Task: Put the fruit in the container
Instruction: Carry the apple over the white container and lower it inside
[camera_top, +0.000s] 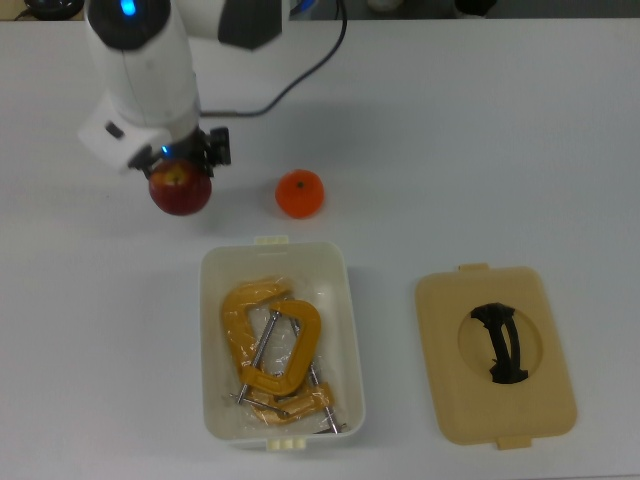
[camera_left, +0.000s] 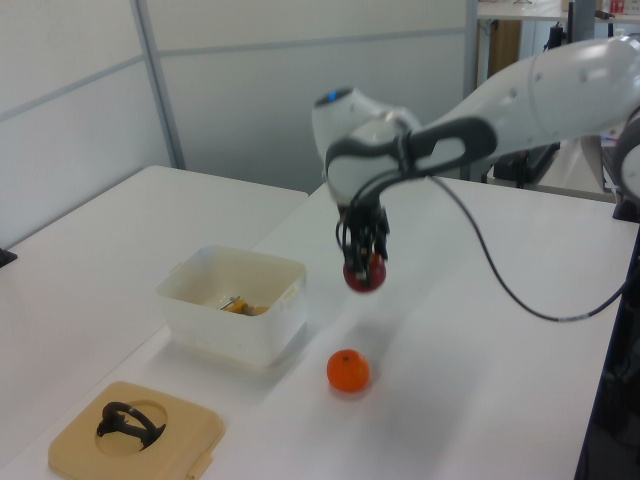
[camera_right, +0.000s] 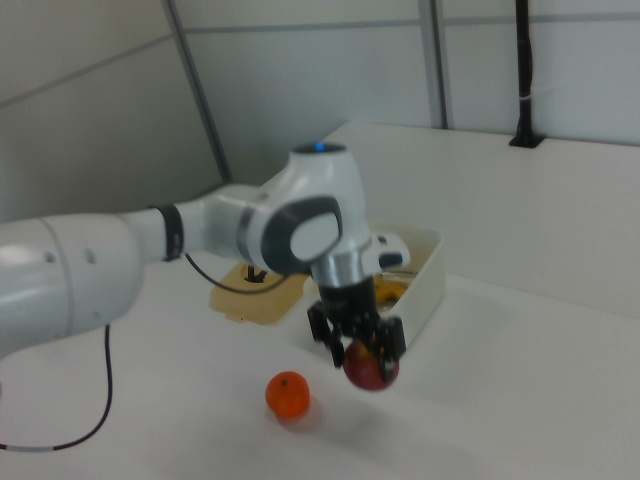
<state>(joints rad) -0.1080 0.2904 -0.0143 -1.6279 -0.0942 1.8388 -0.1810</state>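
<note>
The gripper (camera_left: 364, 268) is clamped on the apple (camera_top: 181, 189), which hangs clear of the table (camera_top: 480, 140) in the left and right views. In the top view the apple sits above and to the left of the tub (camera_top: 345, 300), not over it yet. The orange (camera_top: 300, 194) lies on the table near the tub's top edge in the top view, untouched.

Risks, as a judgement: the fingers hold a round, smooth fruit near its top, so it could slip or roll out during the carry, and if dropped now it would land on the table and roll. If the arm comes in low, the apple may clip the tub wall or the latch tab (camera_top: 271, 240). A sideways swing could also knock the orange away.

The tub is open and already holds yellow C-clamps (camera_top: 270, 345), which fill much of the floor. The apple would likely land on the clamps, so it may sit high or roll against the wall; a drop from height could bounce it out. The lid (camera_top: 495, 352) lies flat on the table well to the top view's right of the tub, handle up, holding nothing.
</note>
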